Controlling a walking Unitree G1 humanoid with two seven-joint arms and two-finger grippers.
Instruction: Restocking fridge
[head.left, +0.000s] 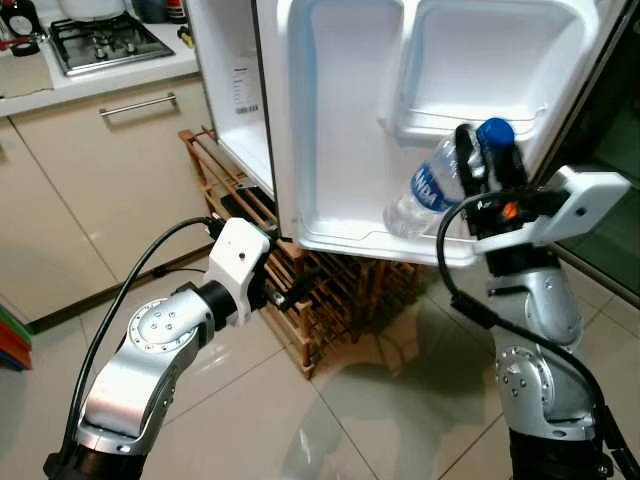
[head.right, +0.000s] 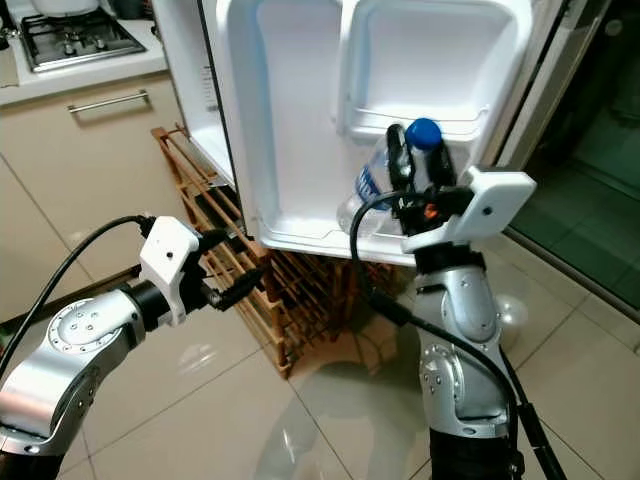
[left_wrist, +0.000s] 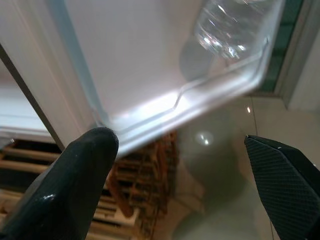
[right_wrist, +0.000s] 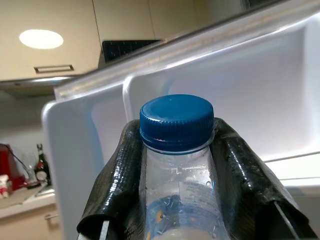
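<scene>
Fridge door stood open before the robot, and the right hand was clamped on the neck of a clear water bottle — its two black fingers pressed on either side just under the blue cap. The bottle leaned tilted, its base down in the lowest door shelf and its cap up near the rim of the compartment above. A blue label ran round its middle.

The left hand hung lower and well apart from the bottle, below the door's bottom edge, its fingers spread wide with nothing between them. Behind it a wooden rack stood on the glossy tiled floor under the fridge body. Farther off — along the wall — ran a worktop with a gas hob set in it and cream cabinets beneath.
</scene>
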